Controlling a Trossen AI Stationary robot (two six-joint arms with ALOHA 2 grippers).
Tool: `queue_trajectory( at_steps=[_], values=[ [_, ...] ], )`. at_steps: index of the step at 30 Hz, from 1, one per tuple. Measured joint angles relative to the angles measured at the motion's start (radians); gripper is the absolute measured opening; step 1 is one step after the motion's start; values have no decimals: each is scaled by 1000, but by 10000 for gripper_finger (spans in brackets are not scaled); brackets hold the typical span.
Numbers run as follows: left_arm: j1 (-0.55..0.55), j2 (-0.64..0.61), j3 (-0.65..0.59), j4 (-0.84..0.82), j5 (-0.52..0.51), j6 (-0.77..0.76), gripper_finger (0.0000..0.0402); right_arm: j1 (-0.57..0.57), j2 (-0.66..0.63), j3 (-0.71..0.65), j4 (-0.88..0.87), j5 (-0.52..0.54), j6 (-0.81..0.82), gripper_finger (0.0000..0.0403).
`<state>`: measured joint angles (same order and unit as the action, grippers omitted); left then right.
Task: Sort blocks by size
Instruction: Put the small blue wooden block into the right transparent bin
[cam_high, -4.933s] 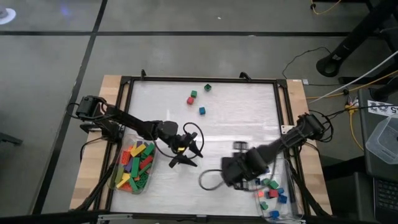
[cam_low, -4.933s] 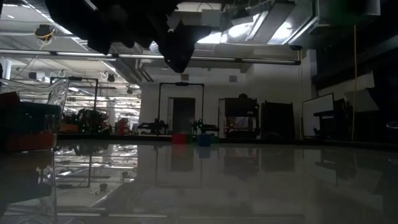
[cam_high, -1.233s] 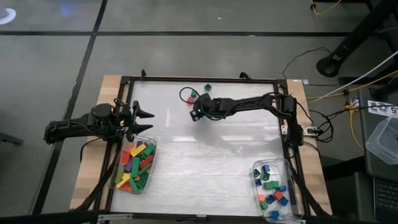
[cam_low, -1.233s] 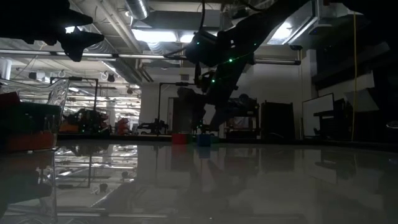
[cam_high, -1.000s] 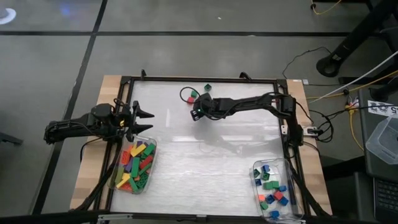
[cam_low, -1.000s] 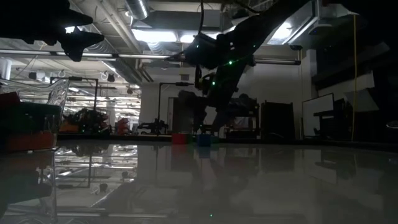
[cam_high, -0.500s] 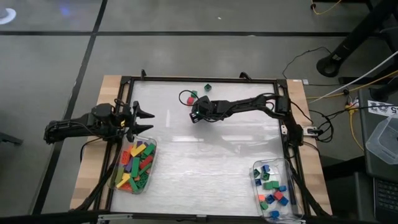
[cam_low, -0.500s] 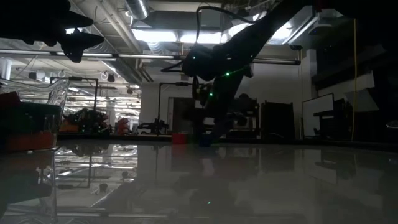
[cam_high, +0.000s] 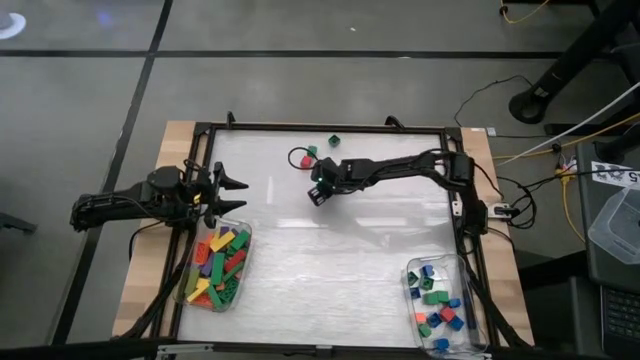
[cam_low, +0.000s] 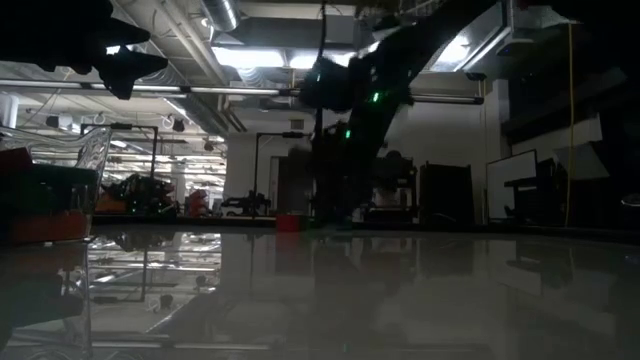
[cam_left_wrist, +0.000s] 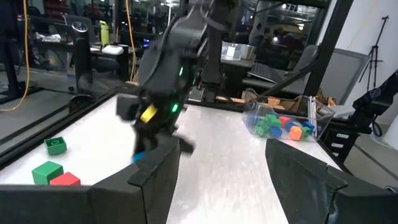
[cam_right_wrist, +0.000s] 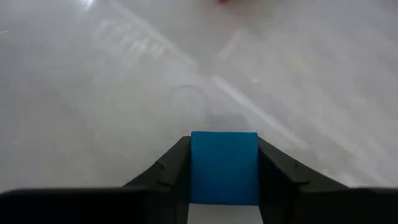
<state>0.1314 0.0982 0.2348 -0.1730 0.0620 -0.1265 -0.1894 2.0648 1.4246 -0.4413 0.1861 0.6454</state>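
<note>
My right gripper (cam_high: 320, 193) is over the far middle of the table, shut on a small blue block (cam_right_wrist: 224, 155). The block also shows as a blue spot under that gripper in the left wrist view (cam_left_wrist: 138, 155). A red block (cam_high: 306, 160) and two green blocks (cam_high: 312, 151) (cam_high: 334, 141) rest flat on the table just beyond it. My left gripper (cam_high: 238, 195) is open and empty at the table's left edge, above the left tub. My right gripper pinches the blue block by two opposite sides (cam_right_wrist: 198, 174) between its two fingers. The fingers slant down from the table's right side. The block sits level between the fingertips, its top face showing, and in the low view it no longer stands on the table.
A clear tub (cam_high: 215, 265) of long blocks stands at the near left. A clear tub (cam_high: 437, 305) of short blocks stands at the near right and also shows in the left wrist view (cam_left_wrist: 280, 121). A black frame (cam_high: 320, 127) rims the table. The white middle is bare.
My right gripper has dipped to the table at the blue block, taken hold of it and risen again, shifting a little toward the near edge. The blue block has left its place beside the red one. My left arm has swung from the table's middle to its left edge.
</note>
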Motion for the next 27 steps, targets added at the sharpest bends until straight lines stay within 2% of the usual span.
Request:
queue_trajectory(
  at_steps=[9,15,20,27],
  values=[
    [0,3,0,-5,0,0,225,21,-205,0,-209,-327,2,133],
    [0,3,-1,-5,0,0,225,97,-357,0,-295,-518,92,137],
    [0,3,-1,-5,0,5,225,213,-482,1,-409,-532,194,136],
    [0,3,-1,-4,0,24,225,452,-596,1,-643,-462,373,140]
  ],
)
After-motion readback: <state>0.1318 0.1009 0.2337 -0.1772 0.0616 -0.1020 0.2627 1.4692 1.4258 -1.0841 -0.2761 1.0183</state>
